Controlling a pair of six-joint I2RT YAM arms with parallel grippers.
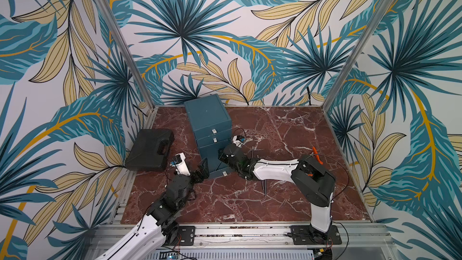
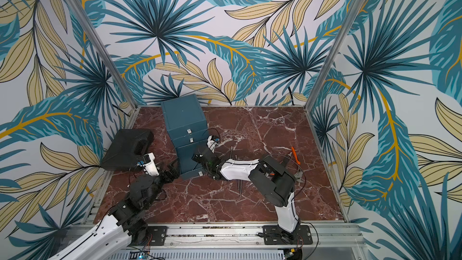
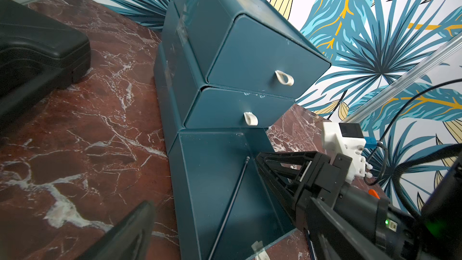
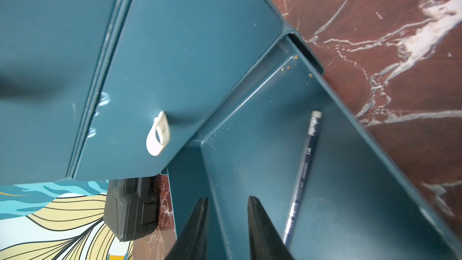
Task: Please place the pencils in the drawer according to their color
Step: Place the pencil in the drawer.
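Note:
The teal drawer (image 1: 207, 118) (image 2: 183, 118) cabinet stands at the back left, its bottom drawer (image 3: 212, 183) (image 4: 262, 146) pulled out. A dark pencil (image 4: 303, 168) (image 3: 235, 196) with a silver cap lies slanted inside it, slightly blurred. My right gripper (image 4: 227, 200) (image 1: 221, 155) hangs over that drawer, open, with nothing between its fingers. My left gripper (image 1: 203, 168) (image 2: 172, 168) is open beside the pulled-out drawer's left wall; both of its fingers (image 3: 130, 233) show in the left wrist view. More dark pencils (image 1: 263, 187) (image 2: 240, 187) lie on the table, partly under my right forearm.
A flat black case (image 1: 150, 150) (image 2: 127, 148) lies left of the cabinet, close to my left arm. An orange-handled tool (image 1: 315, 153) (image 2: 295, 155) rests behind my right elbow. The upper two drawers are shut, each with a white pull tab (image 3: 283, 78).

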